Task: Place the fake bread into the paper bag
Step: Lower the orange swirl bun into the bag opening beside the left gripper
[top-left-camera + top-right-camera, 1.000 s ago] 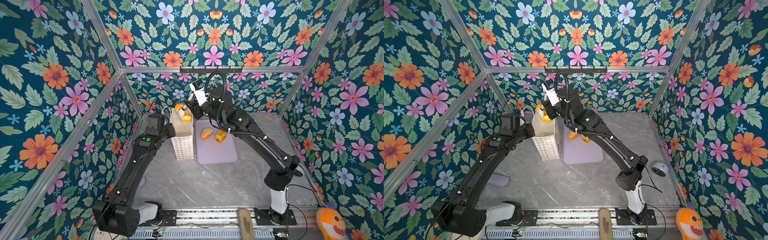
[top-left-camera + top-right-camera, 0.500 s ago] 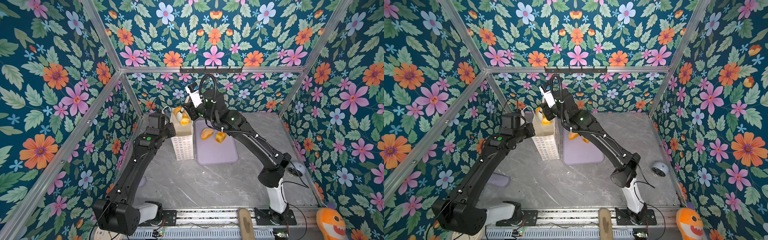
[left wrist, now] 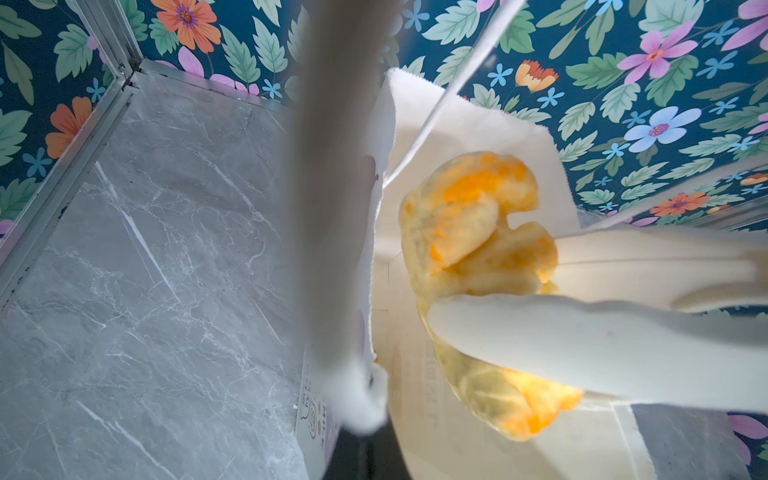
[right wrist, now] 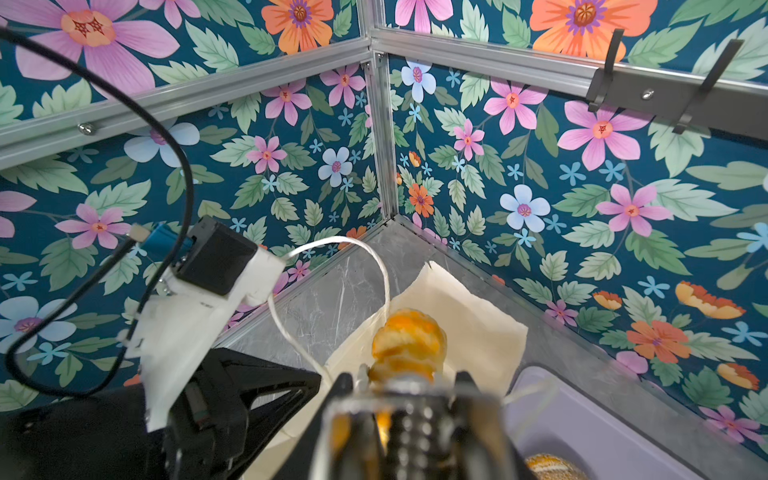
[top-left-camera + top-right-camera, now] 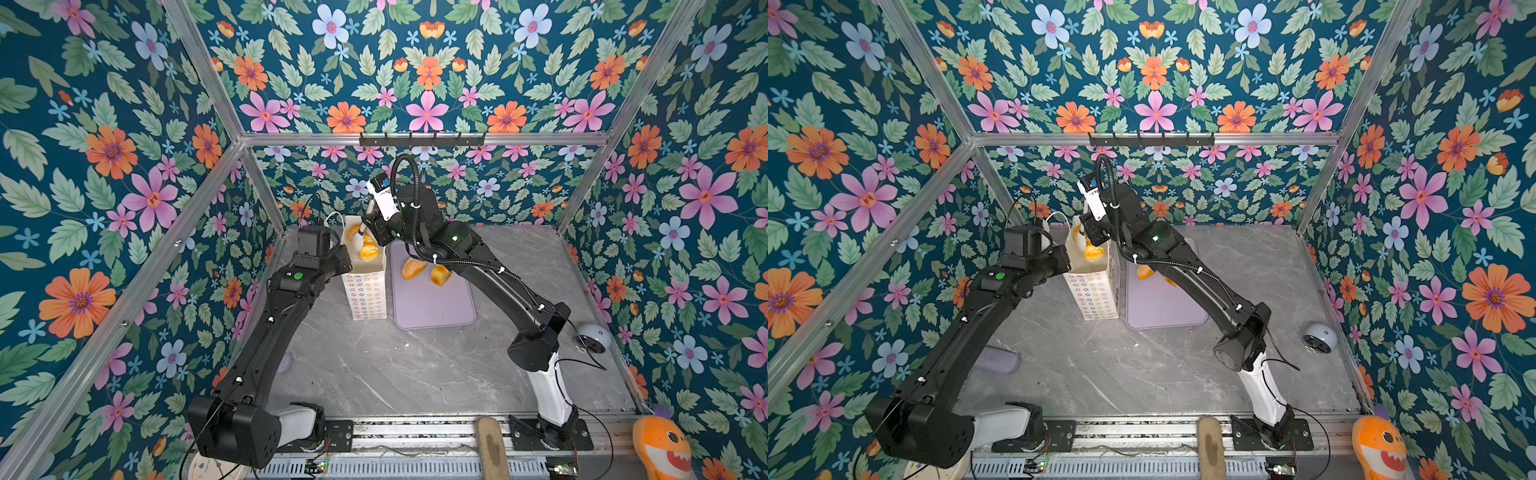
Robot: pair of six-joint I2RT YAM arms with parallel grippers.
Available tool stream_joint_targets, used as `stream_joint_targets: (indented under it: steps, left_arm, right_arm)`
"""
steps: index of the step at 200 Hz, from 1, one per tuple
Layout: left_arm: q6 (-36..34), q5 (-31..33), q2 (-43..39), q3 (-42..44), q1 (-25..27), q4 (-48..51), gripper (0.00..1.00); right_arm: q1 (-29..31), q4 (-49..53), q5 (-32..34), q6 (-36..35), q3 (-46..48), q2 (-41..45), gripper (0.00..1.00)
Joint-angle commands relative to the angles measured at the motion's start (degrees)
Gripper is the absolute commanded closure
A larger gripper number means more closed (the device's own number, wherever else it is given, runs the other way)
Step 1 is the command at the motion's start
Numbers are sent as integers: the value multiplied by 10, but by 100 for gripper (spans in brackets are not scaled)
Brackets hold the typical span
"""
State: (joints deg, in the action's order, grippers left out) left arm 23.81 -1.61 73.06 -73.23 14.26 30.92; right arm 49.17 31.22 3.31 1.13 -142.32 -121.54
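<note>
Bread (image 5: 368, 250), the ridged piece: where is it?

Starting left of the bag (image 5: 365, 297): the left gripper (image 5: 348, 258) pinches the bag's left rim, jaws pressed together on the paper. The bag stands upright with its mouth open.

And the bread?

Inside the bag's mouth, between its walls, clamped between the right gripper's (image 4: 405, 374) white fingers (image 3: 582, 345). That arm reaches in from the bag's right.

Anything right of the bag?

A lilac mat (image 5: 436, 309) lies just beside it; whether they touch, I cannot tell. On the mat's far end sit a seeded roll (image 5: 412, 268), nearer the bag, and a blocky loaf (image 5: 440, 275) farther right of the bag, close together, both clear of either gripper.
</note>
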Motion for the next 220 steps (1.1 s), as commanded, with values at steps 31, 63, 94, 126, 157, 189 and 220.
stream_joint_targets:
  steps: [31,63,94,126,157,189,220]
  left_arm:
    - [-1,6,-1,-5,-1,7,100]
    - [-2,6,-1,-3,-1,7,100]
    - [-2,6,-2,-1,-1,5,100]
    - [-2,6,-1,1,-1,5,100]
    - [-3,4,-3,3,-1,4,100]
    - [-4,5,-5,3,-1,4,100]
    - [-4,3,-6,3,-1,1,100]
  right_arm:
    - [1,-11,2,6,15,0,61]
    - [1,-11,3,7,20,-6,61]
    - [1,-7,4,9,21,-17,61]
    - [1,-7,5,11,22,-27,60]
    - [1,-6,3,14,23,-36,57]
    - [1,-7,3,13,21,-39,56]
    - [1,-10,2,12,22,-45,57]
